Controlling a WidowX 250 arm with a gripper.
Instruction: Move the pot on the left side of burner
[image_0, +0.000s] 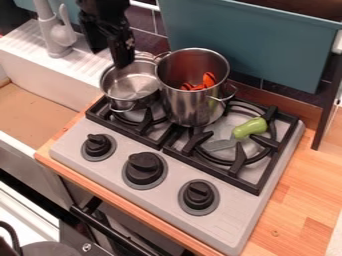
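The wooden surface (300, 200) carries a grey stove (170, 220), which has two burners and, along its front, three black knobs (199, 195). To the left of the stove there is a white sink (50, 82). The tall steel pot (190, 107) stands upright around the middle of the black grates, between the two burners. The low steel pot (130, 85) is just beside it, above the left burner; if the two pots touch, I cannot tell. The black claw (123, 64) hangs down at the far rim of the low pot. Whether it is wide, narrow or holding this rim, I cannot tell. A green-handled tool (250, 128) lies on the right burner. Some orange pieces (210, 79) are inside the tall pot.
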